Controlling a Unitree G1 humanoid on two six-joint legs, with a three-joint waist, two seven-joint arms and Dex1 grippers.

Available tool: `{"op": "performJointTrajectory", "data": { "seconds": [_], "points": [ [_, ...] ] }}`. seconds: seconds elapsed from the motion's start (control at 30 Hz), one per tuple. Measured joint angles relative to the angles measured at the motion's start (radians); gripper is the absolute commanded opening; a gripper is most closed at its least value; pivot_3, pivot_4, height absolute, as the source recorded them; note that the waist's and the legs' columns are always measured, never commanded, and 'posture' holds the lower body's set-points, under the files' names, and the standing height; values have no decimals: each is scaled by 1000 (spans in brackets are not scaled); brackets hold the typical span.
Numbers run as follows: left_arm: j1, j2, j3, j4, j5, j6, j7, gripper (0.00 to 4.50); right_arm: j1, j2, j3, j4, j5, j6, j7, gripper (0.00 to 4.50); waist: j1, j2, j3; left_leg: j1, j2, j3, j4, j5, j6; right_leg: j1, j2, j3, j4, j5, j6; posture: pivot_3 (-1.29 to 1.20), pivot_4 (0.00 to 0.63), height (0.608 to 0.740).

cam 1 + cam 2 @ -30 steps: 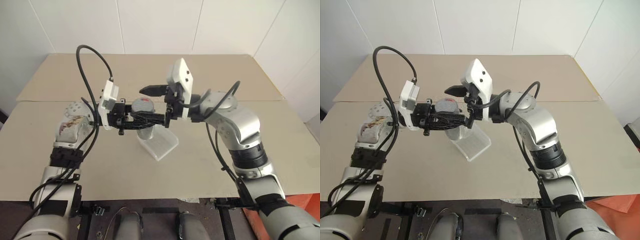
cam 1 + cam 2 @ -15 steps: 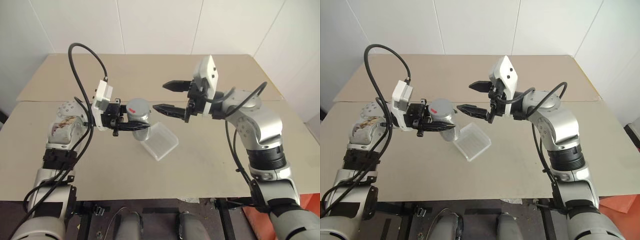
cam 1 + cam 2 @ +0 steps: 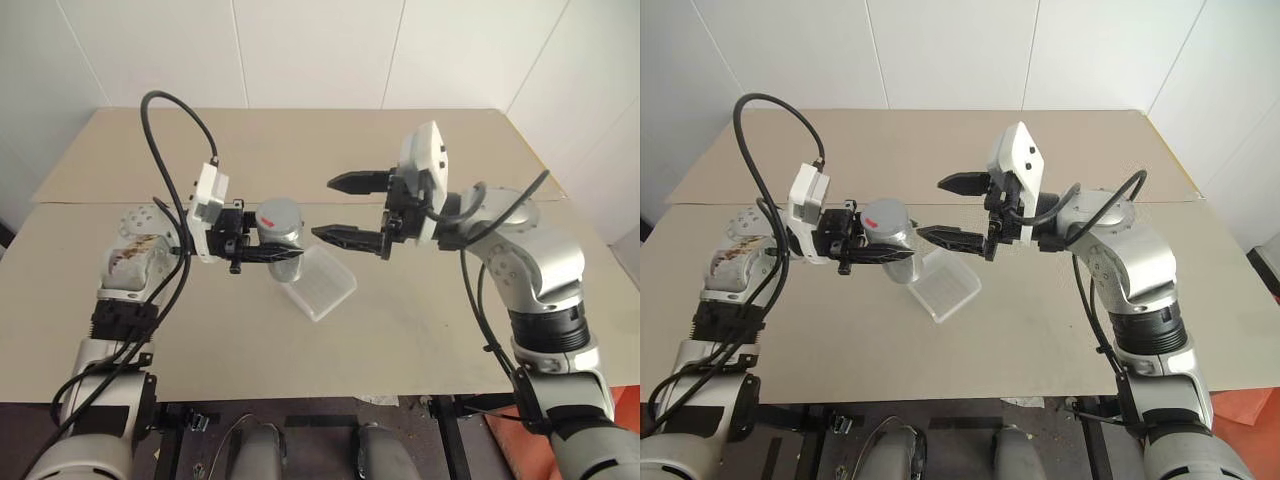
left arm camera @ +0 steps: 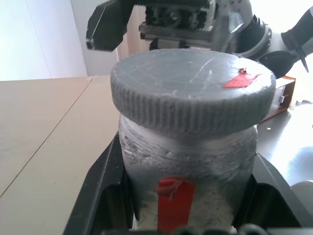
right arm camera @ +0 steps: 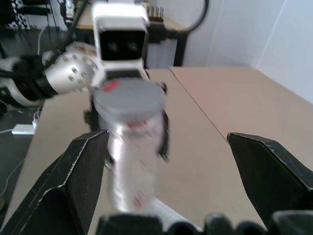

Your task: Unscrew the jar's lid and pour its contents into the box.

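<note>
My left gripper (image 3: 268, 252) is shut on the jar (image 3: 283, 240), holding it upright above the table. The silvery jar with its red label (image 4: 188, 161) sits between the two black fingers (image 4: 105, 191). The grey lid (image 3: 277, 215) with a red mark is on the jar's top (image 4: 190, 90). My right gripper (image 3: 340, 210) is open, level with the lid and a short way to its right, touching nothing. The clear box (image 3: 322, 282) lies on the table just below and to the right of the jar. The contents are hidden inside the jar.
The beige table (image 3: 420, 330) is made of two boards with a seam running across behind the arms. White walls stand behind it. Black cables loop above my left wrist (image 3: 160, 130). Something orange (image 3: 625, 395) lies past the table's near right corner.
My right gripper, which straddled the lid a second ago, has drawn back to the right with its fingers still open. The lid stays on the jar, and the left gripper keeps its hold.
</note>
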Motion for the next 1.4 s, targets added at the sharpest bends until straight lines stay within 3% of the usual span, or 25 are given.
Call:
{"op": "performJointTrajectory", "data": {
  "seconds": [0.43, 0.97, 1.07, 1.17, 1.4],
  "points": [
    [0, -19, -9, 22, 13, -19, 8, 1987, -43, 91, 94, -42, -28, 107, -157, 4475, 1, 0, 0, 0, 0, 0, 0, 0, 0, 0, 0, 0, 0, 0, 0, 0, 150, 740],
    [1, -19, -9, 17, 13, -19, 14, 1987, -72, 142, 134, -22, -46, 113, -165, 4475, 0, 0, 0, 0, 0, 0, 0, 0, 0, 0, 0, 0, 0, 0, 0, 0, 150, 740],
    [5, -19, -9, 12, 13, -19, 16, 1987, -72, 147, 134, -14, -46, 115, -165, 3875, 0, 0, 0, 0, 0, 0, 0, 0, 0, 0, 0, 0, 0, 0, 0, 0, 150, 740],
    [6, -19, -9, 9, 13, -20, 16, 1987, -73, 149, 132, -10, -47, 115, -168, 2841, 0, 0, 0, 0, 0, 0, 0, 0, 0, 0, 0, 0, 0, 0, 0, 0, 150, 740],
    [6, -16, -9, 8, 13, -20, 16, 1987, -73, 153, 130, -10, -46, 119, -179, 2752, 0, 0, 0, 0, 0, 0, 0, 0, 0, 0, 0, 0, 0, 0, 0, 0, 150, 740]
  ]
}}
